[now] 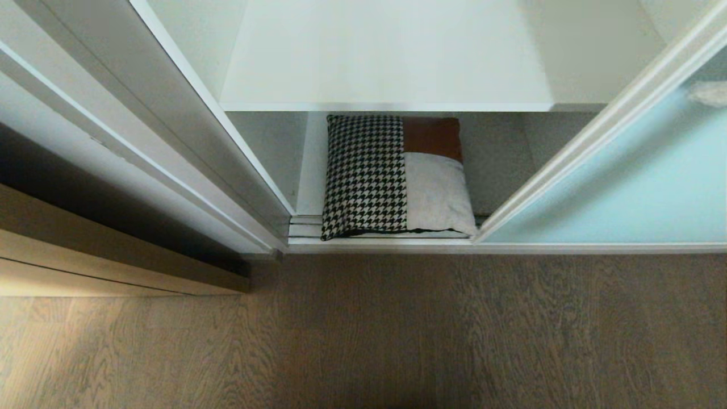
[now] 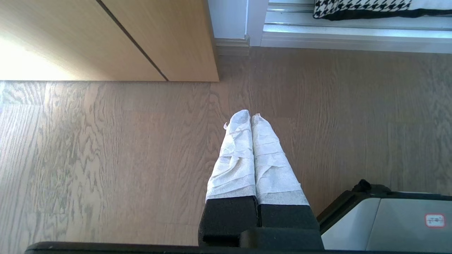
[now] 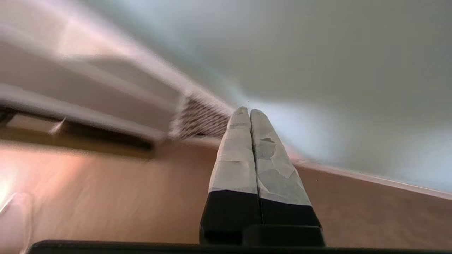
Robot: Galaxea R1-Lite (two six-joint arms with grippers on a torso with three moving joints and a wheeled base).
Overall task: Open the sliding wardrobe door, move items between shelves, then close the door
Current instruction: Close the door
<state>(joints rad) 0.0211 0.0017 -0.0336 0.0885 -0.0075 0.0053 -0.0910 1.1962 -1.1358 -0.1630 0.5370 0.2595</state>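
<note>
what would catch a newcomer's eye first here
The houndstooth cushion stands out, lying on the bottom shelf of the open wardrobe, its front edge over the door track. The pale blue glass door sits slid off to the right. Both the left gripper and right gripper are shut and empty, the left above the wood floor, the right up by the glass door.

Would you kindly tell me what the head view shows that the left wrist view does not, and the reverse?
Only the head view shows the upper shelf, the frosted sliding door pushed right, and the cushion's brown patch. Only the left wrist view shows the left gripper, fingers shut over the floor, holding nothing. Both show the cushion and the wardrobe's bottom track.
</note>
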